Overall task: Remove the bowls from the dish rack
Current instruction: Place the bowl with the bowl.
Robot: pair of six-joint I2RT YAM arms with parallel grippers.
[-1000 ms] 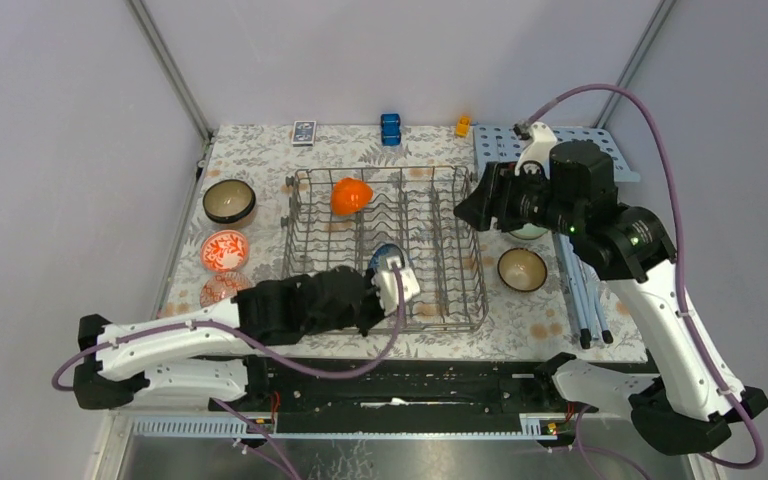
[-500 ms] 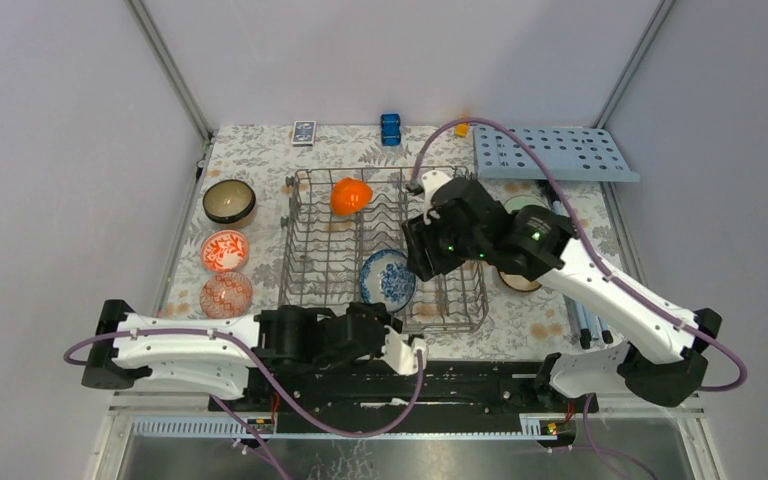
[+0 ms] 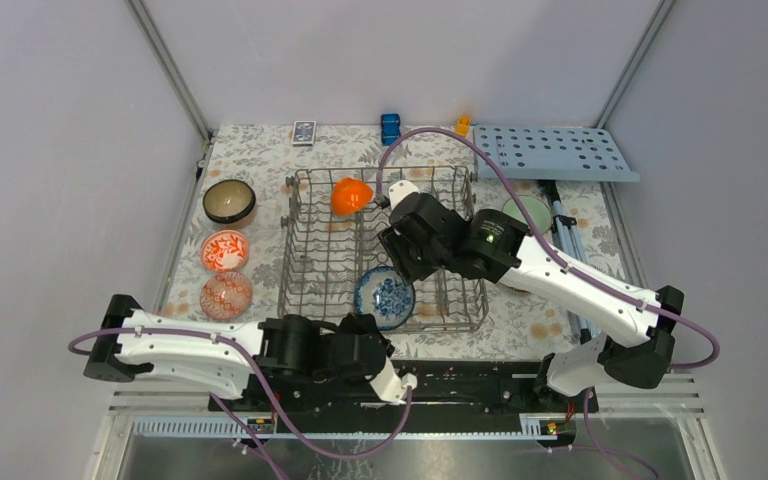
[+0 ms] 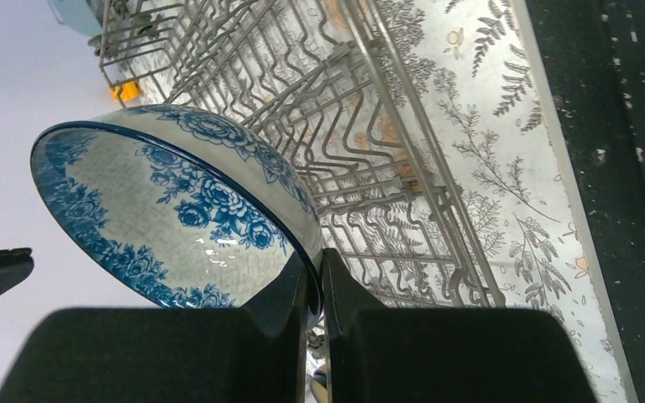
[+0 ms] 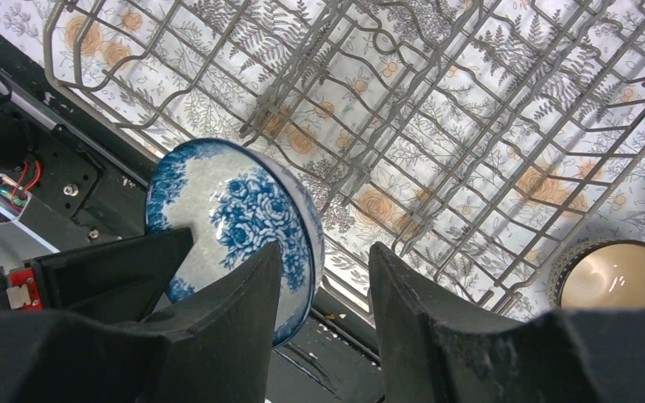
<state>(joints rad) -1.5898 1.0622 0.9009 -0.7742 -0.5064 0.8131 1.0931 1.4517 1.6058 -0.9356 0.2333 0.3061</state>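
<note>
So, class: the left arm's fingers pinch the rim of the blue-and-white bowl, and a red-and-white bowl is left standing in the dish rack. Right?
Not quite. The bowl left in the dish rack is the orange bowl, as the top view shows. The red-and-white bowls sit on the table beside it. The left fingers do pinch the blue-and-white bowl by its rim.

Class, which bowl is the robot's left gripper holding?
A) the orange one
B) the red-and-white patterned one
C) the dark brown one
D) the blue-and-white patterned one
D: the left gripper is pinched shut on the rim of the blue-and-white bowl.
</note>
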